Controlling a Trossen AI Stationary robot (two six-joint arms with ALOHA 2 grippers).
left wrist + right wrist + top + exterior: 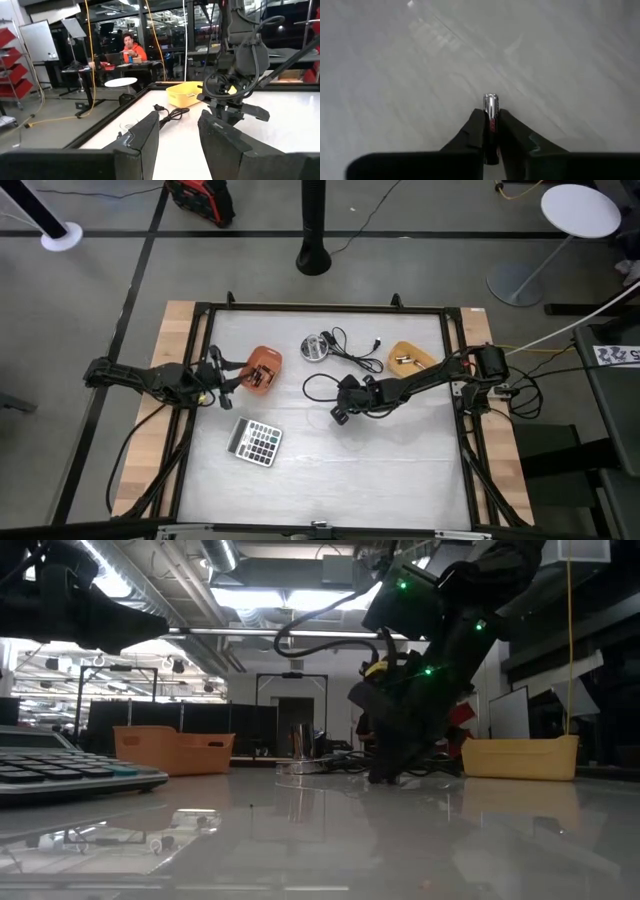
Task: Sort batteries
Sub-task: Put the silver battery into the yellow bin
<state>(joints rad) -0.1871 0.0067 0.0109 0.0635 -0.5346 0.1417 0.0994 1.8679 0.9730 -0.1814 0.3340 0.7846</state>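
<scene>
No legible text for you anywhere, calculator (256,442) keys too small to read, black-and-white patterned label (612,355) on the stand right of the table (400,470) unreadable, battery (491,106) marking blurred

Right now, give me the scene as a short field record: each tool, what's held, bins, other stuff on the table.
right tool: down at the table's middle, shut on a battery with its silvery end sticking out past the fingertips
left tool: open, empty, waiting at the left side beside the orange bin
yellow bin: right rear of the table, batteries inside
calculator: front left
black cable: rear middle, beside a round silver disc
</scene>
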